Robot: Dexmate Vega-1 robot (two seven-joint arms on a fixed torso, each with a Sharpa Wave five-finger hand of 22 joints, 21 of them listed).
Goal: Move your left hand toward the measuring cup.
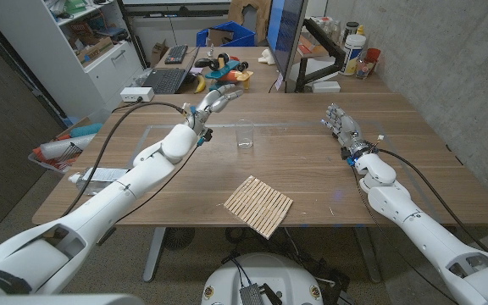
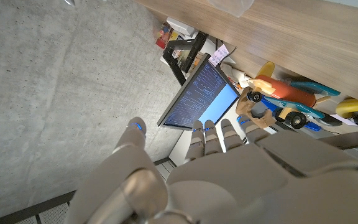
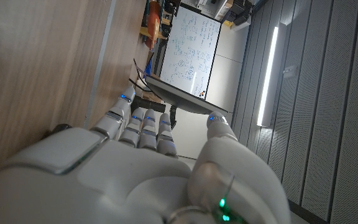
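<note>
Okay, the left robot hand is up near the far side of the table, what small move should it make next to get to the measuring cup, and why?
Probably bring the left robot hand back toward the robot and slightly to its right, lowering it. It is raised with fingers spread and holding nothing, beyond and to the left of the clear measuring cup, which stands apart from it on the table.

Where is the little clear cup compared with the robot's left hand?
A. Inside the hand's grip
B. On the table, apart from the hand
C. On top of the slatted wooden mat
B: the measuring cup stands alone on the table, with bare wood between it and the left hand.
</note>
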